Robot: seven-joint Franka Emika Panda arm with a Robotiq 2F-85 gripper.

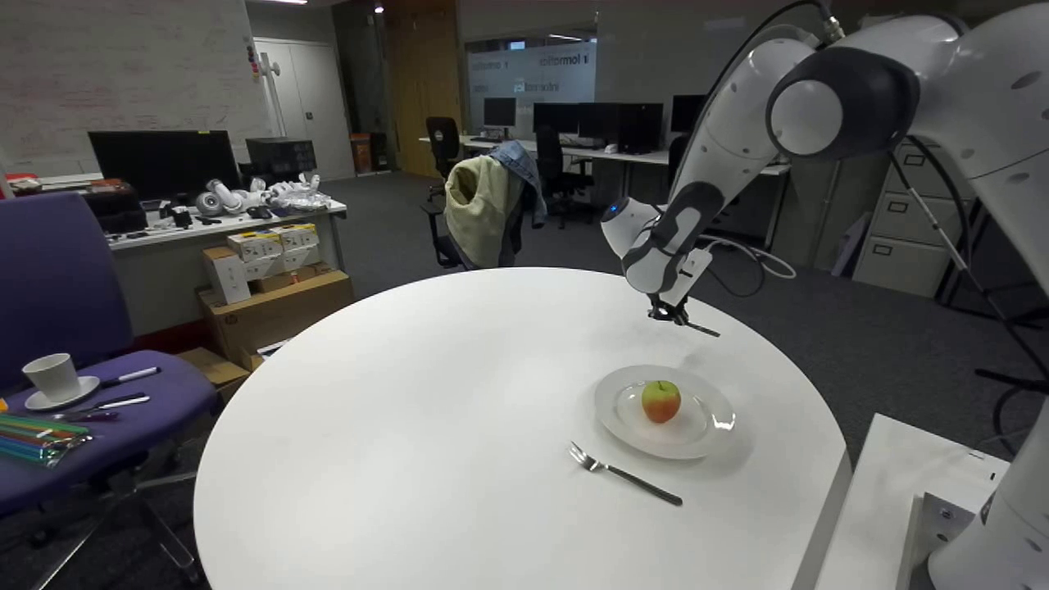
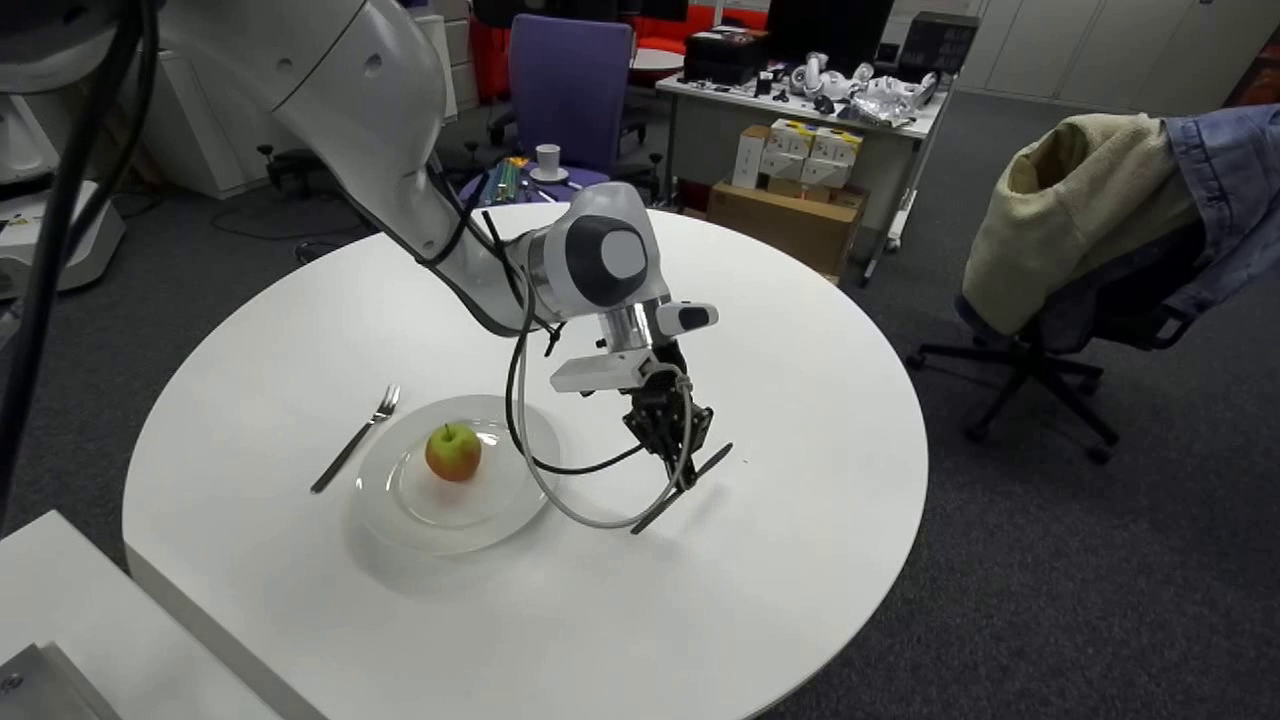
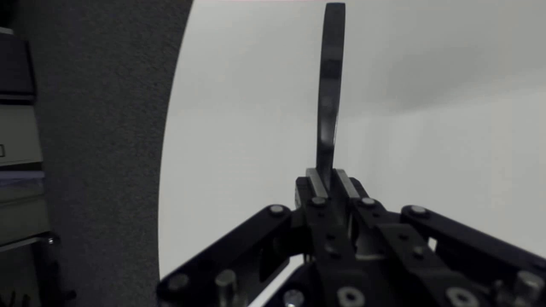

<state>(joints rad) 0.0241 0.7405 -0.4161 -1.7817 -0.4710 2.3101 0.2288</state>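
My gripper [image 1: 678, 318] is shut on a slim dark metal knife [image 1: 705, 330] and holds it above the white table. In an exterior view the gripper [image 2: 685, 482] shows the knife [image 2: 712, 460] sticking out on both sides of the fingers. In the wrist view the fingertips [image 3: 328, 181] clamp the knife [image 3: 330, 76], which points up the picture. A white plate [image 1: 692, 426] lies on the table near the gripper, also in an exterior view [image 2: 510, 500]. A red-green apple [image 1: 660, 401] sits on it, seen too in an exterior view [image 2: 453, 455].
A fork [image 1: 631, 476] lies beside the plate on the round white table [image 1: 393, 410]. Cables [image 2: 580, 518] loop from the arm near the plate. A purple chair [image 1: 156, 381] bears a white cup [image 1: 54, 377] and pens. A jacket-draped chair [image 2: 1080, 220] stands beyond the table.
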